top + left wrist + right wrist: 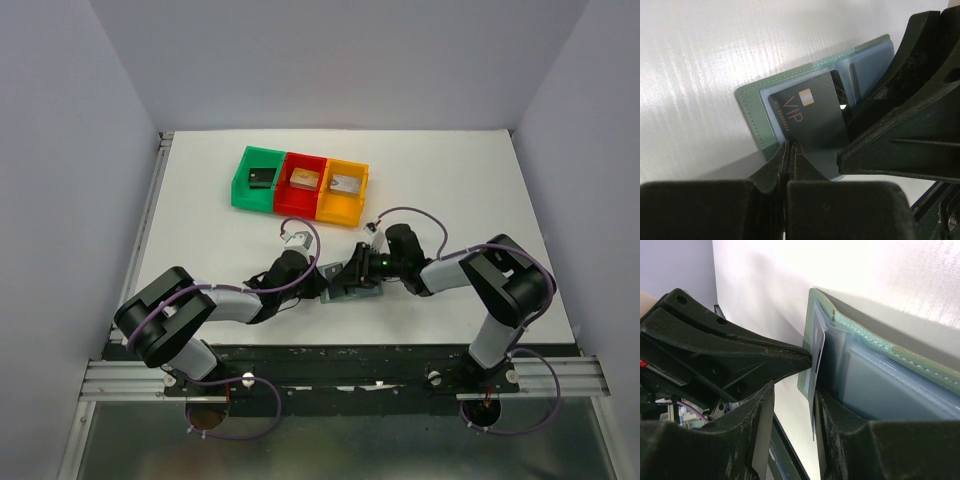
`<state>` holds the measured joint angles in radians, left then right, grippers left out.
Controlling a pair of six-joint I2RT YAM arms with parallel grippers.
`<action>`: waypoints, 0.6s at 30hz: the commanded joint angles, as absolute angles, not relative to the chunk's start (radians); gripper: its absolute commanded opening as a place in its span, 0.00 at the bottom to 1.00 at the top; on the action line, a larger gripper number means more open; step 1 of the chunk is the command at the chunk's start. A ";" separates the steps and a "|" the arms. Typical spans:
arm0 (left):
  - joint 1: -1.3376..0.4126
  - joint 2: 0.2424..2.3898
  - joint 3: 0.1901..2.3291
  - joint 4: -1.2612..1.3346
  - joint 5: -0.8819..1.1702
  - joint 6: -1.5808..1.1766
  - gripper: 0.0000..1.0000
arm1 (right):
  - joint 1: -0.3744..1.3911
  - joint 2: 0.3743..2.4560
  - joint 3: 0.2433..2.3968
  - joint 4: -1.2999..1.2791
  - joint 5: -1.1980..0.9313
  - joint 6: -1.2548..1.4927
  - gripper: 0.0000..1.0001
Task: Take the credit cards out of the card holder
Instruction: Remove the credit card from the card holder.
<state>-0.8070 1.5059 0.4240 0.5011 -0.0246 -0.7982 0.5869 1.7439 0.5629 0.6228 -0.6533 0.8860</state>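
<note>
The card holder (752, 107) lies open on the white table (200, 240), grey-green cover down, pale blue pockets (880, 385) up, between the two grippers. In the top view it sits just in front of the arms' side of the table.

L side: the left gripper (790, 149) is clenched tight, fingertips meeting with no gap on the holder's near edge, right by the lower corner of the black card (810, 117). Can't tell if that corner is pinched too or only the holder's edge.

The black card, printed "VIP" with a gold chip, sits in the holder's left-hand pocket. It is tilted, its long edge slanting across the pocket.

R side: the right gripper (796, 390) comes at the holder from the opposite side. Its jaws stand apart and straddle the card, which shows edge-on between them. One finger (837, 440) is just beside the card, pressed against the holder's pockets; the other finger (760, 440) has a clear gap to the card. Not closed on anything.

Well beyond the holder, away from the arms, stand 3 joined bins: green (245, 195), red (297, 205), orange (340, 212), each w/ a small piece inside.
</note>
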 commanded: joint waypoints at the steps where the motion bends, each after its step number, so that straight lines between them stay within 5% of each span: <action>1: -0.815 1.545 0.397 0.399 0.017 -0.781 0.00 | 0.595 1.775 0.606 0.608 -0.733 0.859 0.44; 18: -0.815 1.542 0.385 0.385 0.008 -0.799 0.00 | 0.583 1.692 0.603 0.462 -0.703 0.795 0.40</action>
